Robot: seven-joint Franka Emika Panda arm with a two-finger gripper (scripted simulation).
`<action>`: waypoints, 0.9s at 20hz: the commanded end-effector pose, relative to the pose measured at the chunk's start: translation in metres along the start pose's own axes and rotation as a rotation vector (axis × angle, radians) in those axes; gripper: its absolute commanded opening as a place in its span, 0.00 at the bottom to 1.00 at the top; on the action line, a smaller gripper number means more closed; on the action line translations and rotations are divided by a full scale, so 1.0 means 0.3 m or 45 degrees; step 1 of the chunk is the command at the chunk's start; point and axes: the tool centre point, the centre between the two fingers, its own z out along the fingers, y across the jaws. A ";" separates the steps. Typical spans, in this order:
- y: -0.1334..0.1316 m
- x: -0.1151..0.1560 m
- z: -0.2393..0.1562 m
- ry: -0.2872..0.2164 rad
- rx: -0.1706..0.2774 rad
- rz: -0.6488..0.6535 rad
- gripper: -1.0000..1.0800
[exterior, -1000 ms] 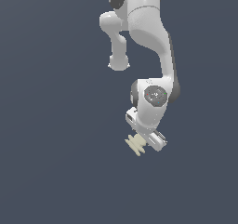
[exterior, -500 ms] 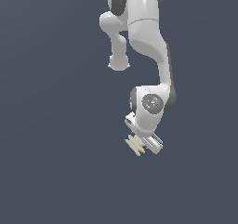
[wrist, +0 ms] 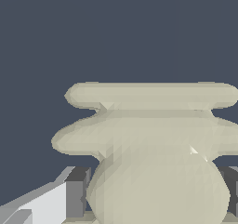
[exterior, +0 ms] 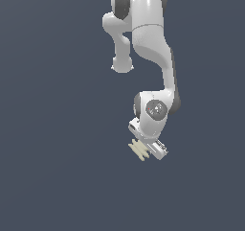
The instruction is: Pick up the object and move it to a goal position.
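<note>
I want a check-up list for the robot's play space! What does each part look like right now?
Surface: plain dark grey-blue all over; no edge or marks seen.
Job's things: cream ribbed object sits at the gripper; in the wrist view its flat fins show in the lower part of the frame.
Clutter: nothing seen.
Grippers: gripper points down, jaws on either side of the object, dark pads beside its rounded end; it looks held.
Cables: nothing seen.
Surroundings: white robot arm only; no goal marker seen.
</note>
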 end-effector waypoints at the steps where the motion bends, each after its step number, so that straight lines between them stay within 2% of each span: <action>1: -0.001 0.000 0.000 0.000 0.000 0.000 0.00; 11: 0.006 0.002 -0.010 0.000 0.000 0.000 0.00; 18: 0.049 0.011 -0.078 0.000 0.000 0.000 0.00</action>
